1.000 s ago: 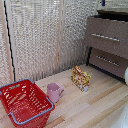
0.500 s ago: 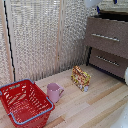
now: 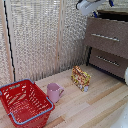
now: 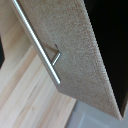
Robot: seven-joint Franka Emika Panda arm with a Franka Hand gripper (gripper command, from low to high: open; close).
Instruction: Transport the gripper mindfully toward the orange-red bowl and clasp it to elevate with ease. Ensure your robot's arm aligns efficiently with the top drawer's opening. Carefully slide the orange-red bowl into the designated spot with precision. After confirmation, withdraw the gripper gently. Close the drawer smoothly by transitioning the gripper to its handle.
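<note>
Below the claw, seen from the wrist, the top drawer [image 4: 75, 55] front and its silver handle [image 4: 37, 42] fill the frame. Claw fingers are spread open. No orange-red bowl shows; the robot's arm [image 3: 92, 6] sits above the cabinet.

The top drawer [image 3: 107, 37] has a dark brown front with a fine speckled grain, seen close in the wrist view [image 4: 75, 55], and its handle [image 3: 105, 37] is plain silver, shown there as a pale grey metal bar [image 4: 37, 42]. The lower drawer [image 3: 108, 62] is the same brown with a silver bar. The robot's arm [image 3: 91, 6] is glossy white with a dark blue patch. The basket [image 3: 24, 102] is bright red mesh with a blue-grey rim. The mug [image 3: 53, 92] is soft pink. A small box [image 3: 80, 78] is printed yellow, red and white. The table [image 3: 95, 107] is light wood in pale planks. The wall behind [image 3: 40, 35] is beige woven with fine vertical lines
</note>
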